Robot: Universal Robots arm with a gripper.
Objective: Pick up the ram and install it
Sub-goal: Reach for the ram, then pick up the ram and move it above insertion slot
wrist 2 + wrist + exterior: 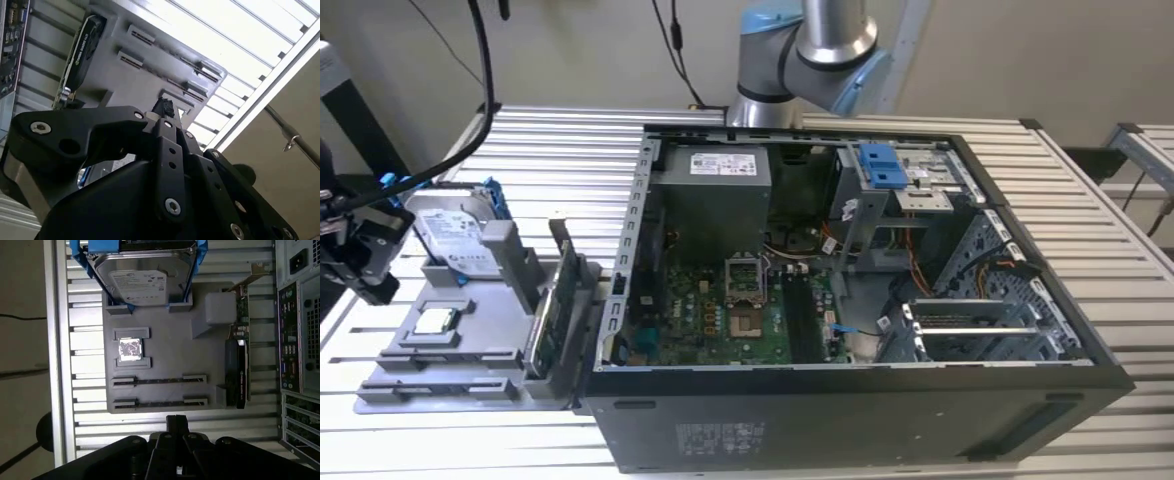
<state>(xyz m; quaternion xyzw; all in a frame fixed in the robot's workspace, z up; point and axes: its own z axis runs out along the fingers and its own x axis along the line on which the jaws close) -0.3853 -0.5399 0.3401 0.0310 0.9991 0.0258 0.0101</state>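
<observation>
One gray tray point(491, 322) sits on the slatted metal table point(1107, 250), just beside one open computer case point(854, 420), on the exterior view's left of it. The tray carries one silver hard drive point(145, 270) in a blue frame, standing tilted at one end. It also holds one small square CPU chip point(130, 349) in its own recess and one graphics card point(236, 372) standing on edge along the side next to the case. Two long parallel slots run across the tray beyond the chip, and the ram point(160, 381) shows as a slim dark strip in the slot nearer the chip. A second similar dark strip point(160, 402) lies in the other slot, though I cannot tell for sure whether that one is a stick or shadow. The one gripper point(176, 421) hangs above the tray, over the area of those two slots, apart from the ram. Its fingers point(161, 112) look pressed together with nothing pinched between them. Inside the case the green motherboard point(720, 320) lies exposed.
</observation>
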